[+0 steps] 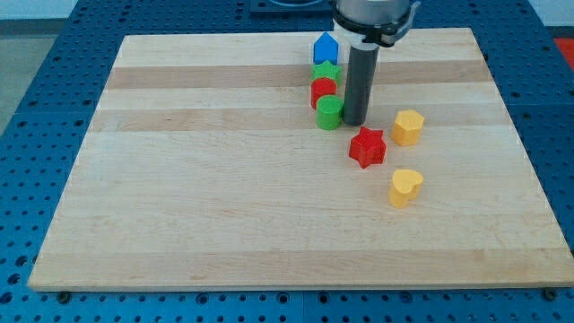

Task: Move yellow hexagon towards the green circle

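Yellow hexagon [408, 127], matte, faceted.

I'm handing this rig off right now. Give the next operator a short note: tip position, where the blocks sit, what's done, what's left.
My tip: down on the board, right beside the green circle, on its right.
Yellow hexagon: to the right of the tip, apart from it, not touched.
Red star sits below, between the circle and the hexagon; the yellow heart lies lower.
Done: nothing visible; the hexagon is apart from the circle.
Left: probably get round to the hexagon's right side and push it left.
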{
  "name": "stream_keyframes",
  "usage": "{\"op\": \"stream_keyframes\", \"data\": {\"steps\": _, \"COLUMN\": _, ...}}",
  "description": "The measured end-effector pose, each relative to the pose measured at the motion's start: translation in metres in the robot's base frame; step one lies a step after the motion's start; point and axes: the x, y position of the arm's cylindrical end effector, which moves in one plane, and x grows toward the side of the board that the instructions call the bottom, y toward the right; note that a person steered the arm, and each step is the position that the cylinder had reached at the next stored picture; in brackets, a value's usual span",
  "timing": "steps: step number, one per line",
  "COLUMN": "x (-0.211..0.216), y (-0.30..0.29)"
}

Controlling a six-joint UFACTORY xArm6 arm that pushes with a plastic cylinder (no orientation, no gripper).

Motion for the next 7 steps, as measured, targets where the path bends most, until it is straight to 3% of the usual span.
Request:
{"op": "stream_keyframes", "data": {"steps": 3, "x": 0.001, "y": 0.005}}
{"op": "stream_keyframes", "data": {"steps": 7, "x": -0.015, "y": 0.113}}
